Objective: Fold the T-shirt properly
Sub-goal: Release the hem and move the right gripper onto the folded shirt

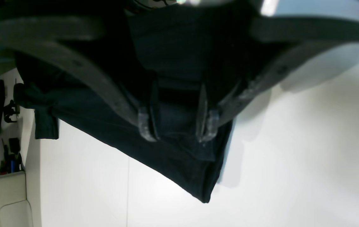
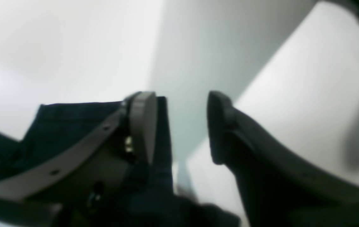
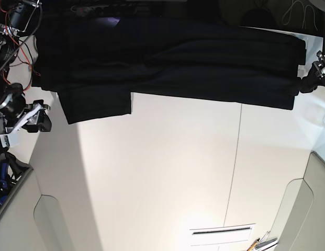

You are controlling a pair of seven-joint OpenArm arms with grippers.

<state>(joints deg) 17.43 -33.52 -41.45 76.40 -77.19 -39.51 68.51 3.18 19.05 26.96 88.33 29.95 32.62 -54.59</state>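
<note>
The T-shirt (image 3: 172, 65) lies flat along the table (image 3: 167, 178) edge, between both arms. Left gripper (image 1: 176, 126) and right gripper (image 2: 179, 126) stand with jaws apart, holding nothing. Bring the right gripper to the shirt's near left corner and close it.

The place reads as a robotics lab or test workspace. A broad white table (image 3: 167, 172) with a thin seam fills most of the base view, bare but shadowed on the left. At one edge, loose red and black wires (image 3: 15, 36) and exposed arm hardware (image 3: 26, 117) crowd the corner. In the left wrist view, dark equipment and small tools (image 1: 8, 151) stand on the floor beyond the table.
</note>
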